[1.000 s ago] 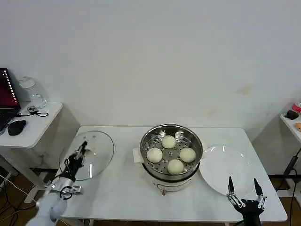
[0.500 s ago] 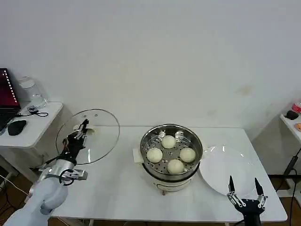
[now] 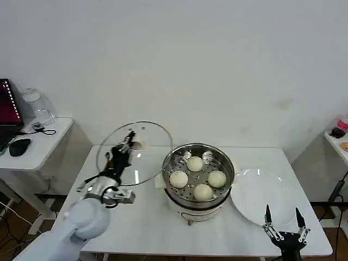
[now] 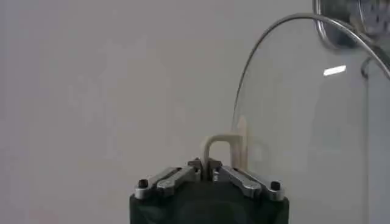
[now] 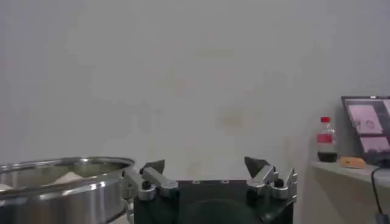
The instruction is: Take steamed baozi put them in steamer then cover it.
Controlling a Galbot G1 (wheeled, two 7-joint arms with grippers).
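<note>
The left gripper [image 3: 126, 144] is clamped on the pale handle [image 4: 218, 150] of the glass lid [image 3: 136, 152], holding it tilted in the air just left of the steamer [image 3: 198, 182], its edge close to the pot's rim. Inside the steamer, four steamed baozi [image 3: 196, 177] sit on the perforated tray. Right of the steamer lies a white plate [image 3: 261, 198]; beyond it, near the table's [image 3: 152, 223] front edge, the right gripper [image 3: 283, 217] waits with fingers spread wide.

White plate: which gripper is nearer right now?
Right. The right gripper hangs open at the white plate's near edge, right of the steamer. The left gripper is across the steamer, shut on the glass lid's handle.
</note>
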